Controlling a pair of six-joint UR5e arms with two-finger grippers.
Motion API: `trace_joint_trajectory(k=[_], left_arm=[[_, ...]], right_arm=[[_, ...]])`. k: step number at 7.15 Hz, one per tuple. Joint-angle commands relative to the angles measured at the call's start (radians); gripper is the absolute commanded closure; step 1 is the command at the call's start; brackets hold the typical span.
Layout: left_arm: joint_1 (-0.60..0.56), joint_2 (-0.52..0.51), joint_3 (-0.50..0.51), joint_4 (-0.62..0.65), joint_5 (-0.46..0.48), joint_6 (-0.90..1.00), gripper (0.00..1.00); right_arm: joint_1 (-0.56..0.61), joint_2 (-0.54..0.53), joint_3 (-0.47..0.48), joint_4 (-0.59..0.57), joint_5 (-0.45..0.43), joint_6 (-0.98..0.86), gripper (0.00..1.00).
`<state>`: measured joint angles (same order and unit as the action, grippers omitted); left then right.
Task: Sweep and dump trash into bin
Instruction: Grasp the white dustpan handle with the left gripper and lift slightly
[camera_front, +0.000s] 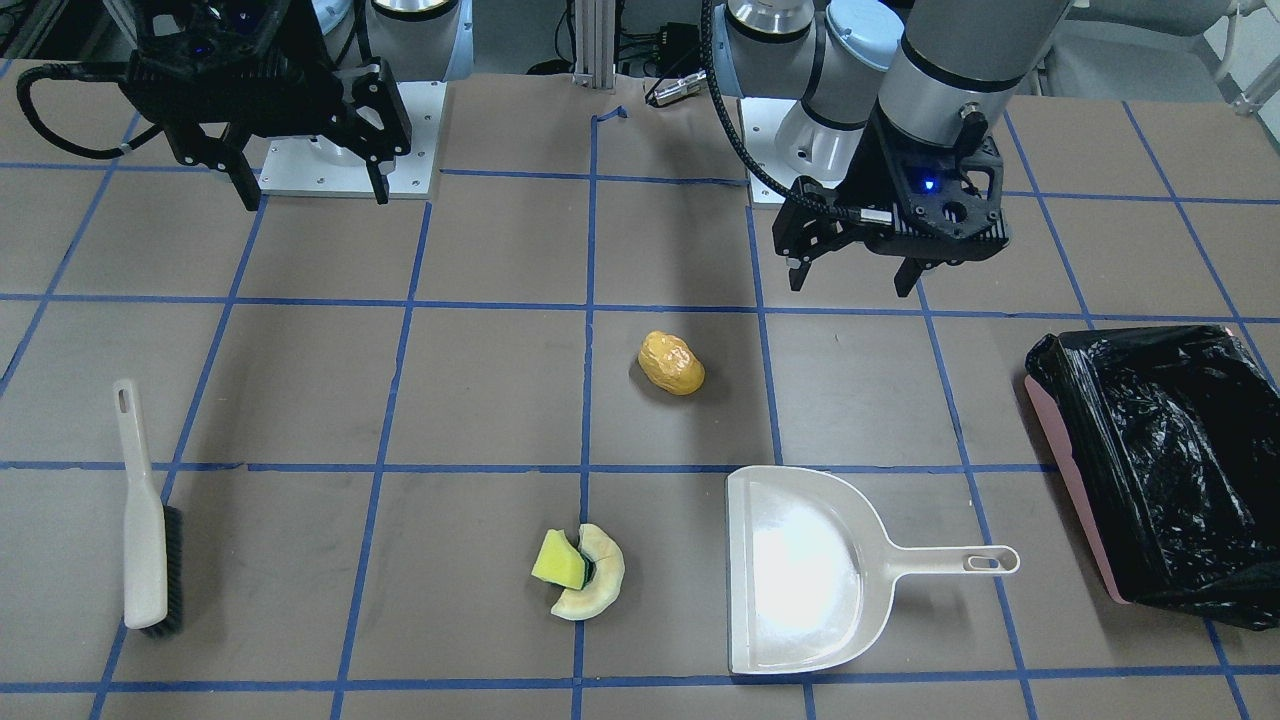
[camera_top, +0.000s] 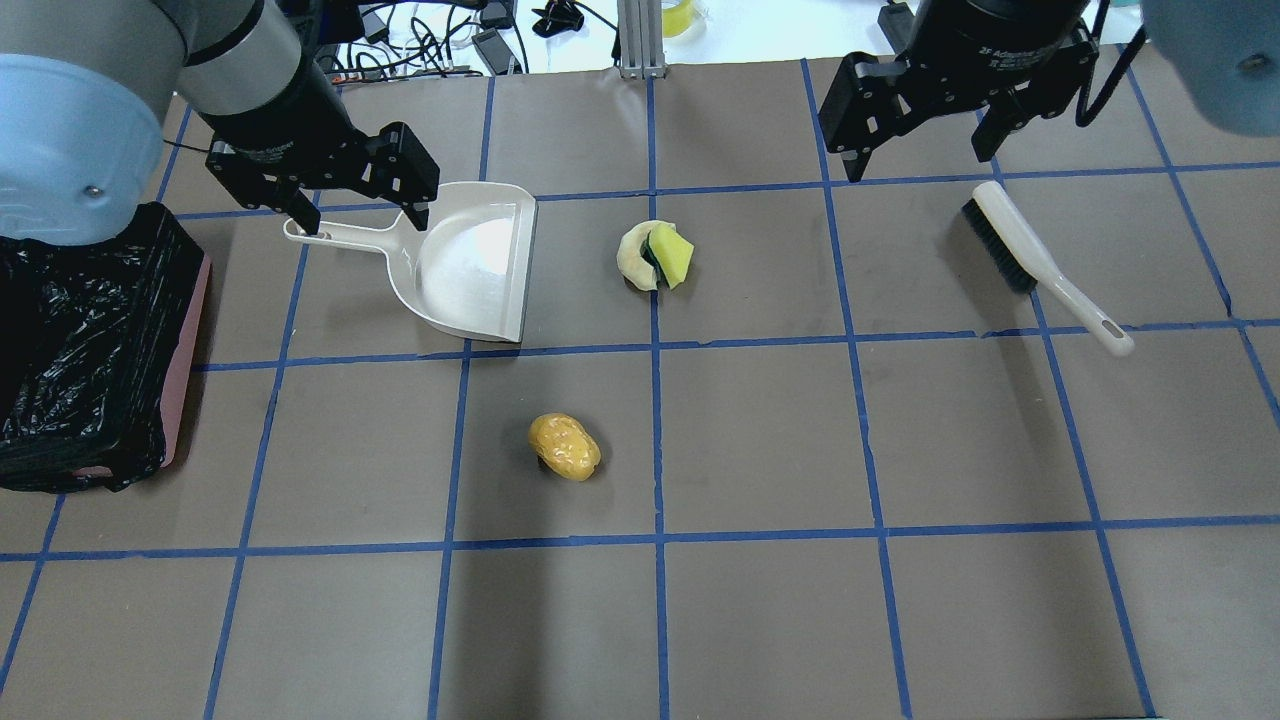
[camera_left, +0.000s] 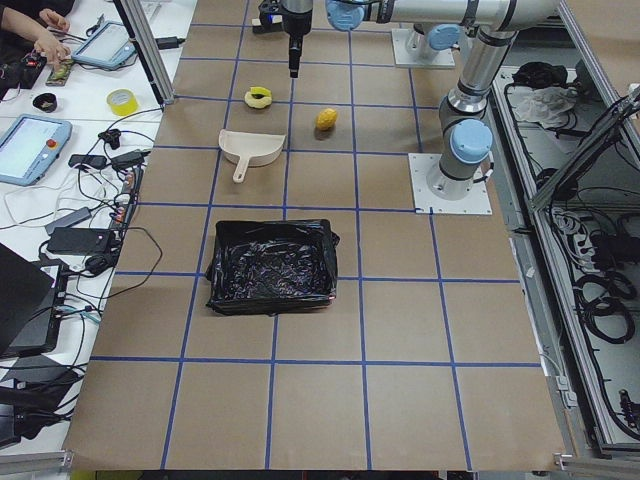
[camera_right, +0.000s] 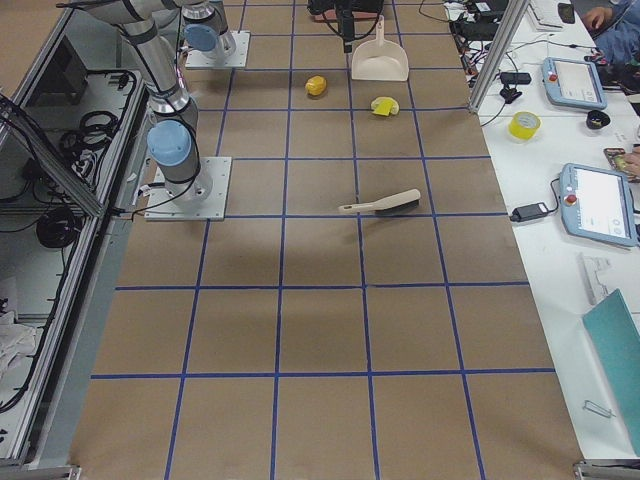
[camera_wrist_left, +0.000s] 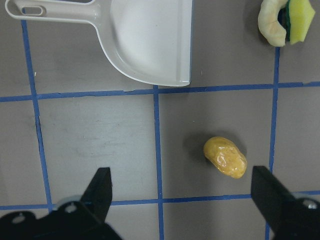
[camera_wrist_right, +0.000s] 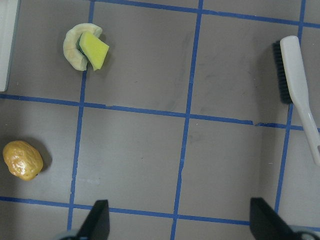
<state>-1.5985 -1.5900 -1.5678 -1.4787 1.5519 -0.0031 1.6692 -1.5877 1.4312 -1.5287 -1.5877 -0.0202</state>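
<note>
Plainly neither arm holds anything: the left gripper (camera_top: 360, 215) hangs above the table (camera_top: 760, 440) with its fingers spread wide and empty, and so does the right gripper (camera_top: 922, 160).

Seen from overhead, the dustpan (camera_top: 470, 265) lies with its long axis running 9 to 3 o'clock. Its handle points to 9, right under the left gripper, and its mouth opens toward 3. The brush (camera_top: 1040, 262) lies at 5 o'clock from the right gripper, slanting from 10 to 4 with the bristles at the 10 end.

The yellow-green wedge (camera_top: 677, 257) touches the pale crescent slice (camera_top: 633, 262), and both sit at 3 o'clock from the dustpan's mouth. The potato lump (camera_top: 565, 447) sits well apart at 5 o'clock. The bin (camera_top: 186, 340) stands at 8 o'clock from the dustpan.

Each tool therefore looks best suited to the arm nearer it, and each gripper probably needs to close across its handle, not along it.
</note>
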Motion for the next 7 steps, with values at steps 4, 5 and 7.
trace_joint_trajectory(k=[4,5,7], left_arm=[[0.081,-0.014,0.002,0.011,0.003,0.244,0.00],[0.165,-0.034,0.002,0.012,0.005,0.435,0.00],[0.235,-0.121,0.002,0.099,0.011,0.814,0.00]], right_arm=[[0.000,0.000,0.000,0.001,0.000,-0.001,0.00],[0.000,0.000,0.002,0.001,0.000,-0.001,0.00],[0.000,0.000,0.003,0.002,0.000,0.000,0.00]])
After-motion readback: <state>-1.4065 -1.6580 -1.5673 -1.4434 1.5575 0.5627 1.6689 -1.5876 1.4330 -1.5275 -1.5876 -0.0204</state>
